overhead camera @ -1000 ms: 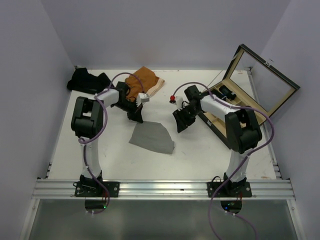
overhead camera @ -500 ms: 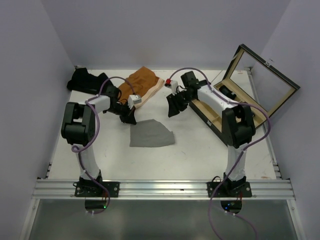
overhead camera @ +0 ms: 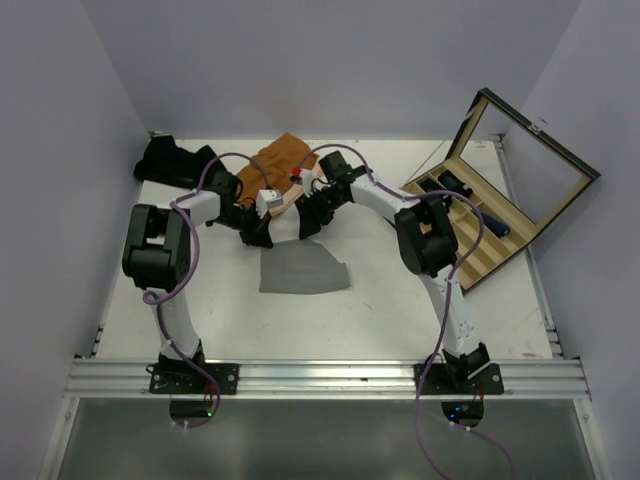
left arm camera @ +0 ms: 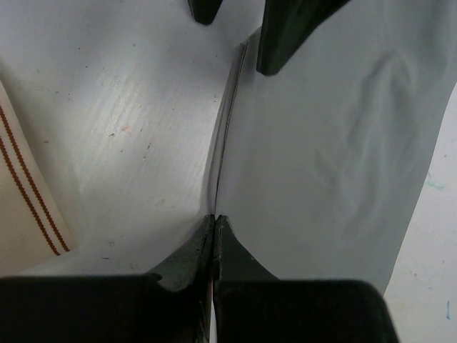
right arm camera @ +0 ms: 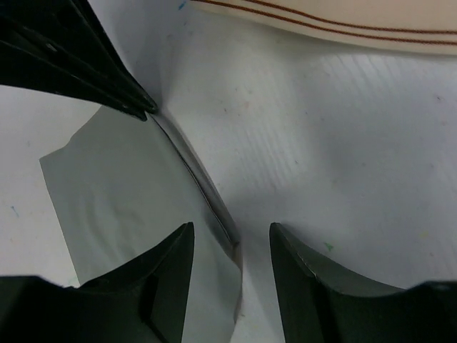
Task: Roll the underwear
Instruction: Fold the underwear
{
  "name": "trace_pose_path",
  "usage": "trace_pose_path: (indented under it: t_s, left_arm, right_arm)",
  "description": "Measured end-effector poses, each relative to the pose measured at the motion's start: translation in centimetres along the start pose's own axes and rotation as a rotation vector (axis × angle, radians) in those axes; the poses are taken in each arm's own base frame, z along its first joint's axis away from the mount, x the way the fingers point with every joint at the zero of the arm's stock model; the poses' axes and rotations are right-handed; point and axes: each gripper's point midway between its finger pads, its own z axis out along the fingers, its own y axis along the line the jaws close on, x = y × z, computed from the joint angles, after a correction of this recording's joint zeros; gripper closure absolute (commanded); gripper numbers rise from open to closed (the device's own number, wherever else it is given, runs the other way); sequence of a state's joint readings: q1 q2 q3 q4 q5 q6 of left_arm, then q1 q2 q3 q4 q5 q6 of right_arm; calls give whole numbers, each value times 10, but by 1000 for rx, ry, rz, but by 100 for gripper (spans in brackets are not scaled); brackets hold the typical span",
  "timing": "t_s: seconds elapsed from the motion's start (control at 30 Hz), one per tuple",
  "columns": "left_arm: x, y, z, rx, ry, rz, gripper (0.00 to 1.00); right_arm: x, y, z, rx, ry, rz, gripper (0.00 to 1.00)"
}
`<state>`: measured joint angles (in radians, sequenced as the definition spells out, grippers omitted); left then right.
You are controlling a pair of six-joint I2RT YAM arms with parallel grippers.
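Note:
The light grey underwear [overhead camera: 300,270] lies flat mid-table. My left gripper [overhead camera: 262,236] is at its far left corner. In the left wrist view the left gripper [left arm camera: 214,219] is shut on the raised far edge of the grey underwear [left arm camera: 321,157]. My right gripper [overhead camera: 310,222] is at the same far edge, to the right. In the right wrist view the right gripper [right arm camera: 232,236] is open and straddles the edge of the grey underwear [right arm camera: 121,186]. The rust-orange underwear [overhead camera: 283,163] with its cream waistband [right arm camera: 343,18] lies just behind. Dark underwear [overhead camera: 175,160] is piled at the back left.
The wooden compartment box [overhead camera: 487,245] with its glass lid [overhead camera: 530,150] raised stands at the right edge, holding dark rolled items. White walls close in the table on three sides. The arm bases sit on the metal rail [overhead camera: 320,378] at the near edge.
My right arm has swung left from beside the box to the grey underwear's far edge. My left gripper drew the cloth's corner left earlier and has since held still.

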<state>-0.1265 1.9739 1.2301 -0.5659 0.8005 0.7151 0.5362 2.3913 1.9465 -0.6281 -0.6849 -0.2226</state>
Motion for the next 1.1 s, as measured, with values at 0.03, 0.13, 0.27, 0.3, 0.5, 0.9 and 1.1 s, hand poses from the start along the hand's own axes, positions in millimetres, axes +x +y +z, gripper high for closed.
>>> trace_pose_path:
  t_s: [0.03, 0.13, 0.27, 0.3, 0.5, 0.9, 1.1]
  left_arm:
    - [0, 0, 0, 1, -1, 3, 100]
    - [0, 0, 0, 2, -3, 9, 100]
    - [0, -1, 0, 3, -3, 15, 100]
    - [1, -1, 0, 4, -3, 14, 100]
    - [0, -1, 0, 2, -7, 18, 100]
    - [-24, -24, -26, -32, -77, 117, 100]
    - [-21, -60, -37, -22, -90, 223, 100]
  right_arm:
    - [2, 5, 4, -14, 7, -12, 49]
    - [2, 17, 13, -36, 21, -63, 52]
    - [6, 28, 20, -55, 41, -105, 66]
    - [7, 27, 20, -54, 43, -111, 73]
    - [12, 16, 15, -41, 51, -109, 94]
    - [25, 41, 1, -81, 64, -106, 100]
    - [31, 82, -23, -115, 49, -143, 100]
